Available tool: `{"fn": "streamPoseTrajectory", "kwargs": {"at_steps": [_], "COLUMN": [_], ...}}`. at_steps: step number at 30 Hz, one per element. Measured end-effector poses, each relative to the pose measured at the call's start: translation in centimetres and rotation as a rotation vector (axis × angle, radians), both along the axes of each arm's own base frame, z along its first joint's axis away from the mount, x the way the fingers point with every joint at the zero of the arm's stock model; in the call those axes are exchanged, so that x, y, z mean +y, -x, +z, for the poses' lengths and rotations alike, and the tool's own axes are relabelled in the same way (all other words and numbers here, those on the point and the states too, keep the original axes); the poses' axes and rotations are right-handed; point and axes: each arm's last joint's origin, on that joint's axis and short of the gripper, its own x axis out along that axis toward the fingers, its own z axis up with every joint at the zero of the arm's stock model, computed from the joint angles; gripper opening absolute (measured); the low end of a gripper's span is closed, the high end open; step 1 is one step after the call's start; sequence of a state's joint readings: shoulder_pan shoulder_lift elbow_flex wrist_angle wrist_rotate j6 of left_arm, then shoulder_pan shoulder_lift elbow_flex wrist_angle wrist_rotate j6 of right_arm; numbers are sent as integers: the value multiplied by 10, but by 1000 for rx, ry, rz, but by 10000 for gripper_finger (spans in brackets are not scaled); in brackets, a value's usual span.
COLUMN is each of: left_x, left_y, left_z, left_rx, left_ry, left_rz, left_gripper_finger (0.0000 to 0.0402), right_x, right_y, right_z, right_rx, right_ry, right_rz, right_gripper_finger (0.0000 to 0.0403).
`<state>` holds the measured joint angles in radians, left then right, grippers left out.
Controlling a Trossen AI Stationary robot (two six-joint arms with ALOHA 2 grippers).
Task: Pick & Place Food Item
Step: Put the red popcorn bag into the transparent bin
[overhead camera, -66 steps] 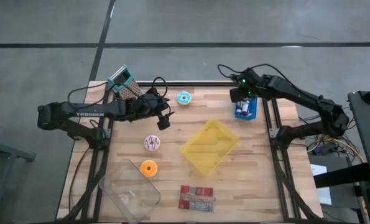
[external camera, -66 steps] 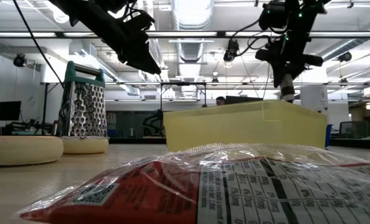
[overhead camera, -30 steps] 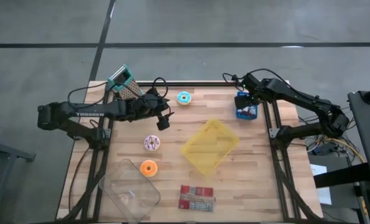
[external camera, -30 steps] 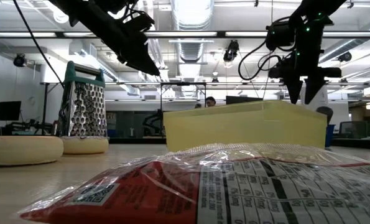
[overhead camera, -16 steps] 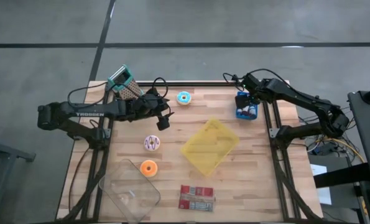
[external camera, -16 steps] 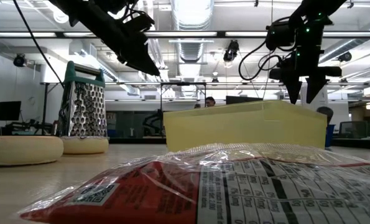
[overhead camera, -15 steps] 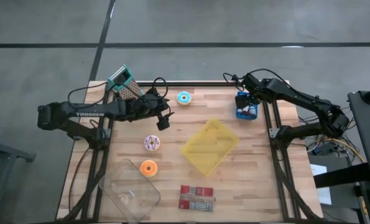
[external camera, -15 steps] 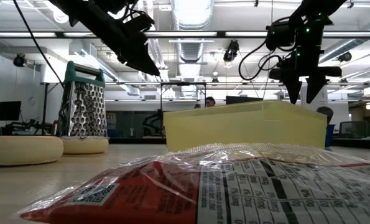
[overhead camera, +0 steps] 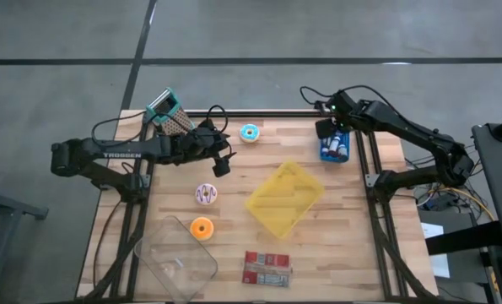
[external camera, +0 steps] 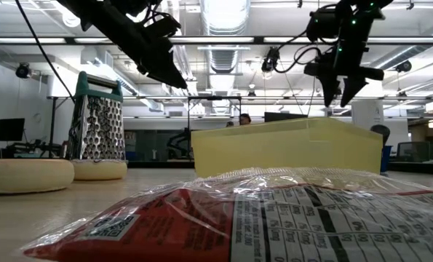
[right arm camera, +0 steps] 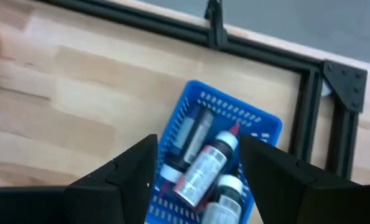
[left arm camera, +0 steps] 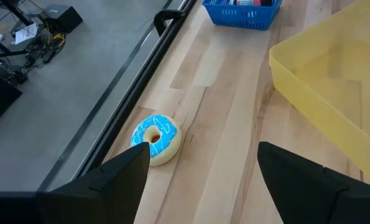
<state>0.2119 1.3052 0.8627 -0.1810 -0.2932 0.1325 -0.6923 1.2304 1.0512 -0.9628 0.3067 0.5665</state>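
A blue-iced donut (overhead camera: 249, 132) (left arm camera: 155, 138) lies flat on the table near the far edge. A purple-and-white donut (overhead camera: 206, 193) and an orange donut (overhead camera: 202, 227) lie nearer the left. My left gripper (overhead camera: 222, 165) (left arm camera: 203, 149) hangs open above the table between the blue and purple donuts, with nothing between its fingers. My right gripper (overhead camera: 325, 128) (right arm camera: 199, 146) is open and empty above the far left part of a blue basket (overhead camera: 336, 147) (right arm camera: 212, 158) that holds several bottles. A yellow tray (overhead camera: 285, 198) sits at mid-table.
A metal grater (overhead camera: 170, 112) stands at the far left corner. A clear plastic container (overhead camera: 176, 257) and a red snack bag (overhead camera: 267, 268) lie near the front edge. In the low view the bag (external camera: 274, 218) fills the foreground before the yellow tray (external camera: 285, 145).
My right gripper has risen from just over the blue basket and shifted a little toward the table's left and far edge, carrying nothing. The bottles stay in the basket. My left arm has kept still.
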Motion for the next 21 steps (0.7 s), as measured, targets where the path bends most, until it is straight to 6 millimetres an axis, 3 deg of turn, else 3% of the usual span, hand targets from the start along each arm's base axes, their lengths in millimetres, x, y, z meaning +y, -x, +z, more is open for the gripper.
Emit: {"fn": "streamPoseTrajectory", "kwargs": {"at_steps": [7,17,21], "left_x": [0,2,3], "left_y": [0,1,1], "left_z": [0,0,0], "left_rx": [-12,28,31], "left_ry": [18,-45,-51], "left_rz": [14,-2,-5], "left_gripper_finger": [303,303,303], "right_x": [-3,1,7], "right_y": [-14,-60,-75], "right_z": [3,14,13], "right_rx": [-41,-407,-426], "right_ry": [115,204,266], "right_rz": [148,677,880], "right_gripper_finger": [219,220,221]}}
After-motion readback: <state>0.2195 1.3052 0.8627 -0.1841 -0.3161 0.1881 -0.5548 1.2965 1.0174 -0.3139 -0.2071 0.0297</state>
